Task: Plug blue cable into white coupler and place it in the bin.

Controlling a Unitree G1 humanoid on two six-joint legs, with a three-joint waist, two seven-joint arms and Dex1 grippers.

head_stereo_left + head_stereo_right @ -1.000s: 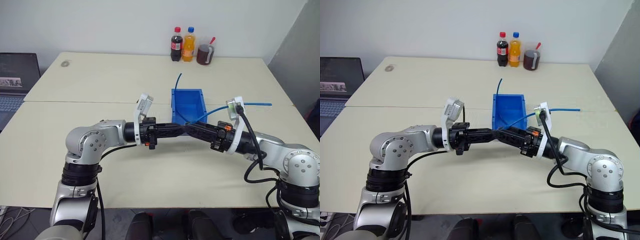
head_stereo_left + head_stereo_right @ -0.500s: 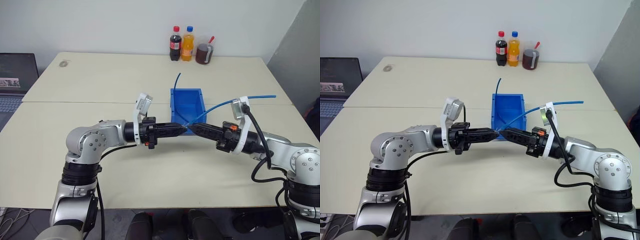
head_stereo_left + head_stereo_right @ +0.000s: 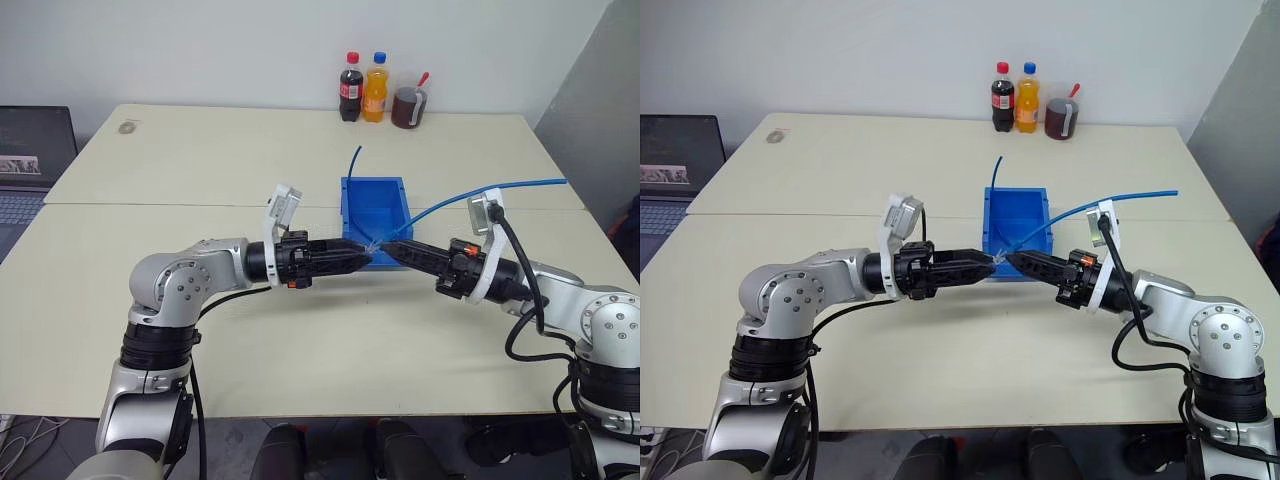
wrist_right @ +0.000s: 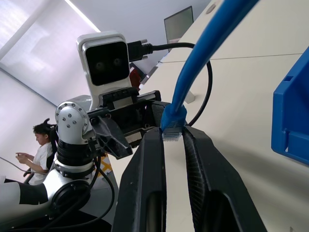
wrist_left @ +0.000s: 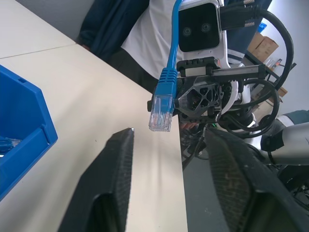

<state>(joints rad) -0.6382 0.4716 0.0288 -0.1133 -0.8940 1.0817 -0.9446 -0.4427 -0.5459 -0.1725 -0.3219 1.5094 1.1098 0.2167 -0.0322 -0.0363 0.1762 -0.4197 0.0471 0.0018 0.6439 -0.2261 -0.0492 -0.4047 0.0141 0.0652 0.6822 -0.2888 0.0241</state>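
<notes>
The right claw (image 4: 175, 145) pinches the blue cable (image 5: 170, 53) just behind its clear plug – tip free. The left claw (image 5: 166, 179) stands parted and empty beside it. Both meet above the worktop (image 3: 300, 330) at the front lip of the bin (image 3: 374, 205) – glossy blue plastic, boxy.

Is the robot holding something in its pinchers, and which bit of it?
The right gripper pinches the blue cable just behind its clear plug. The left gripper is open and empty.
</notes>
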